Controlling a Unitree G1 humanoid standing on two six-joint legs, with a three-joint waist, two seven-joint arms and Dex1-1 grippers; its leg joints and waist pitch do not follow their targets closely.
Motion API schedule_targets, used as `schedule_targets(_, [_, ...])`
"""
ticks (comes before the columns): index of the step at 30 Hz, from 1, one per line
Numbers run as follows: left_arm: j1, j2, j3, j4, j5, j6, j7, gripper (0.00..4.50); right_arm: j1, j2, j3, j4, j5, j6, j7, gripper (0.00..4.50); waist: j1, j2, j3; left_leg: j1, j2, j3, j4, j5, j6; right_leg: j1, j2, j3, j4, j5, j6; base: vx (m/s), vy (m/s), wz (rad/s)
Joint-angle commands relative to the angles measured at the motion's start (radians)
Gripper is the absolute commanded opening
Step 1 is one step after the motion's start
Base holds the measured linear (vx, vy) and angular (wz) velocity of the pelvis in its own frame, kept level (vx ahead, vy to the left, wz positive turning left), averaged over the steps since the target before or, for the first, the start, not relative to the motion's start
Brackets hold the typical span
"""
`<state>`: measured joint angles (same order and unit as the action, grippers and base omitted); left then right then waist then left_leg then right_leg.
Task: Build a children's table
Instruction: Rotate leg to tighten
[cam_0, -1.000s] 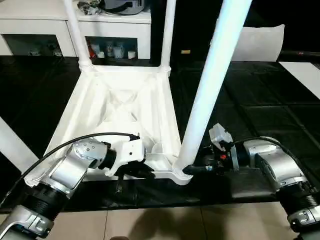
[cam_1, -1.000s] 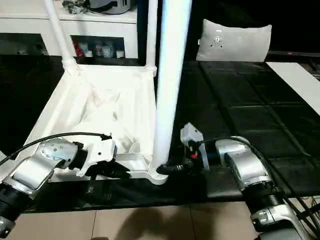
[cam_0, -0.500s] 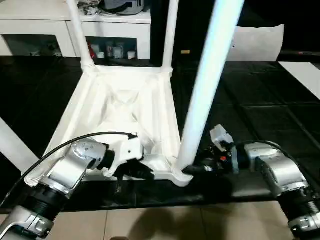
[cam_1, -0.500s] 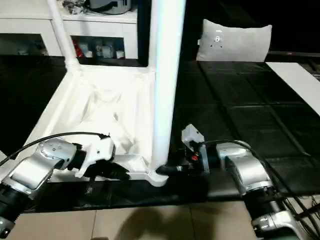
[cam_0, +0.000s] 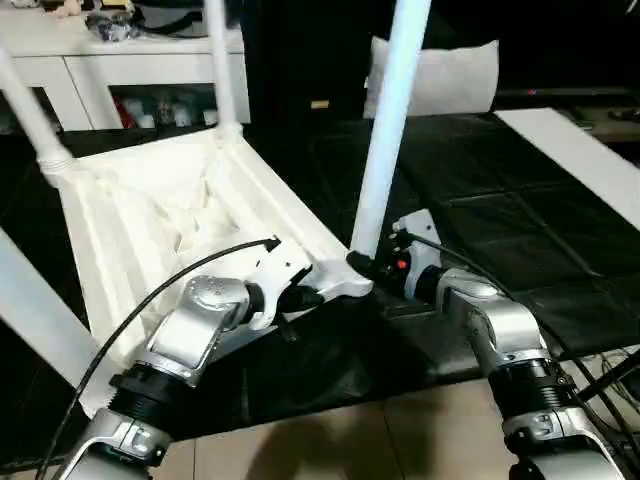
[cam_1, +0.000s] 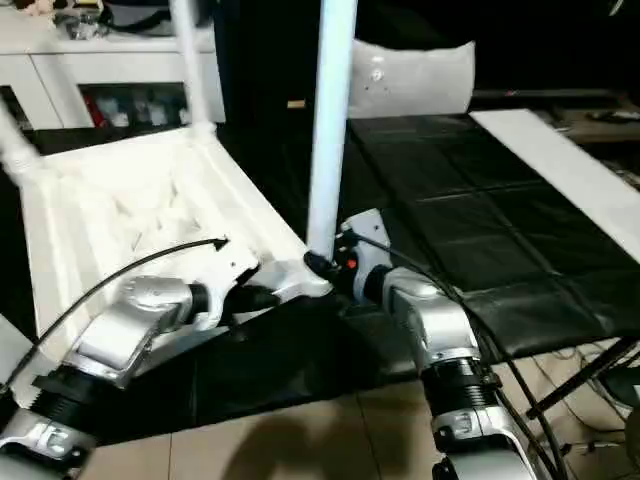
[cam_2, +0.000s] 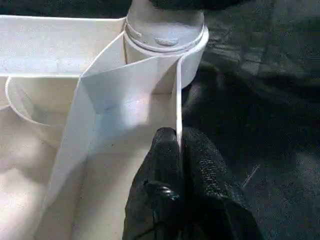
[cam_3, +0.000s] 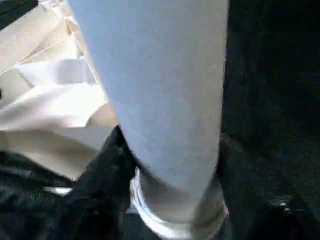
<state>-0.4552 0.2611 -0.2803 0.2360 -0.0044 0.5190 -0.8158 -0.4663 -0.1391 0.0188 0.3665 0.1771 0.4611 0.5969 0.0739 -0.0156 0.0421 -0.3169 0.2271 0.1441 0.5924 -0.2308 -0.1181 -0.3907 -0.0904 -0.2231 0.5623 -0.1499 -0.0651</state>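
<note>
Head views – table: You see the upturned table top (cam_0: 150, 215) lying ribs-up on the black mat (cam_0: 500, 220), with two far legs (cam_0: 222, 65) seated.
Head views – near leg: The near-right leg (cam_0: 385, 130) stands in its corner socket (cam_0: 345, 280); another leg (cam_0: 35, 315) crosses at your left, its socket hidden.
Head views – progress: You look close to finished, I judge; seating remains unconfirmed.
Head views – room: The mat ends just before you; the white cabinet (cam_0: 130, 65) stands behind, open mat to the right.
Left wrist view: Your left tool (cam_2: 177, 160) is clenched on the top's thin side wall (cam_2: 176, 105), below the socket.
Right wrist view: Your right tool (cam_3: 170, 165) grips the leg's base, a finger each side.
</note>
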Motion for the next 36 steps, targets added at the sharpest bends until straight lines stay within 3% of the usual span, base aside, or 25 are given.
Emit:
schedule_targets(1, [-0.001,-0.009,-0.015,-0.047,-0.019,-0.022,-0.016,0.0,0.011,0.0,0.021,-0.035,0.015,0.018,0.014,2.97,0.016,0.002,-0.081,-0.031,0.019,-0.001,-0.055,0.046,0.065,0.072,-0.075,0.087,-0.039,-0.187,-0.023,0.055,-0.008,-0.03])
schedule_targets(3, [0.005,0.004,-0.019,-0.051,-0.02,-0.034,-0.03,0.0,0.018,-0.017,0.027,-0.044,0.017,0.016,0.035,3.04,0.022,0.0,-0.084,-0.037,0.017,-0.003,-0.047,0.115,0.079,0.072,-0.073,0.093,-0.02,-0.091,-0.052,0.028,-0.004,-0.02])
schedule_targets(4, [0.011,0.018,-0.022,-0.056,-0.022,-0.045,-0.044,0.0,0.024,-0.033,0.032,-0.051,0.02,0.012,0.056,3.15,0.023,-0.003,-0.08,-0.04,0.01,0.001,-0.043,0.13,0.092,0.066,-0.071,0.097,-0.014,-0.058,-0.072,0.0,0.0,0.0])
schedule_targets(6, [0.023,0.043,-0.027,-0.067,-0.023,-0.052,-0.068,0.0,0.036,-0.08,0.048,-0.06,0.022,-0.009,0.134,3.36,0.028,-0.006,-0.079,-0.04,0.007,0.01,-0.045,0.083,0.099,0.068,-0.074,0.099,-0.019,-0.112,-0.074,0.0,0.0,0.0])
schedule_targets(9, [0.035,0.076,-0.033,-0.078,-0.023,-0.062,-0.103,0.0,0.047,-0.138,0.06,-0.063,0.025,-0.043,0.23,3.6,0.037,-0.004,-0.071,-0.034,0.01,0.016,-0.049,0.017,0.095,0.063,-0.075,0.098,-0.036,-0.212,-0.048,0.0,0.0,0.0])
schedule_targets(13, [0.047,0.141,-0.063,-0.075,-0.023,-0.121,-0.199,0.0,0.04,-0.23,0.077,-0.063,0.034,-0.095,0.372,3.94,0.047,-0.007,-0.063,-0.027,0.003,0.021,-0.053,-0.071,0.077,0.056,-0.07,0.092,-0.066,-0.384,0.031,0.0,0.0,0.0])
schedule_targets(17, [0.062,0.196,-0.097,-0.091,-0.031,-0.178,-0.303,0.0,0.017,-0.261,0.094,-0.029,0.018,-0.158,0.424,4.35,0.043,-0.007,-0.056,-0.016,0.0,0.019,-0.055,-0.14,0.061,0.051,-0.071,0.08,-0.088,-0.497,0.071,0.0,0.0,0.0])
schedule_targets(20, [0.067,0.242,-0.126,-0.091,-0.027,-0.235,-0.378,0.0,0.011,-0.294,0.127,-0.021,0.029,-0.199,0.539,4.35,0.046,-0.007,-0.059,-0.009,0.003,0.018,-0.056,-0.138,0.065,0.05,-0.07,0.082,-0.088,-0.48,0.07,0.0,0.0,0.0])
schedule_targets(21, [0.066,0.257,-0.135,-0.089,-0.026,-0.253,-0.4,0.0,0.009,-0.304,0.135,-0.017,0.037,-0.211,0.581,4.35,0.047,-0.012,-0.061,-0.014,0.007,0.016,-0.059,-0.122,0.069,0.055,-0.07,0.086,-0.08,-0.451,0.058,0.0,0.0,0.0])
schedule_targets(25, [0.054,0.287,-0.154,-0.079,-0.017,-0.293,-0.444,0.0,0.008,-0.324,0.158,-0.02,0.063,-0.227,0.693,4.09,0.061,-0.011,-0.065,-0.016,0.019,0.013,-0.06,-0.079,0.075,0.056,-0.074,0.095,-0.059,-0.359,0.008,0.0,0.0,0.0])
schedule_targets(28, [0.051,0.298,-0.158,-0.08,-0.021,-0.302,-0.469,0.0,0.013,-0.328,0.177,-0.023,0.07,-0.231,0.738,3.98,0.067,-0.017,-0.066,-0.016,0.022,0.013,-0.061,-0.061,0.074,0.057,-0.076,0.1,-0.05,-0.321,-0.022,0.0,0.0,0.0])
schedule_targets(33, [0.048,0.305,-0.165,-0.08,-0.021,-0.319,-0.49,0.0,0.016,-0.319,0.209,-0.012,0.065,-0.239,0.77,3.47,0.069,-0.017,-0.064,-0.017,0.017,0.016,-0.061,-0.075,0.062,0.059,-0.078,0.1,-0.057,-0.368,-0.013,0.0,0.0,0.0])
schedule_targets(36, [0.046,0.304,-0.166,-0.077,-0.025,-0.324,-0.495,0.0,0.014,-0.31,0.224,-0.001,0.066,-0.225,0.793,3.22,0.069,-0.011,-0.064,-0.016,0.017,0.015,-0.062,-0.087,0.057,0.058,-0.077,0.097,-0.059,-0.381,-0.005,0.0,0.0,0.0])
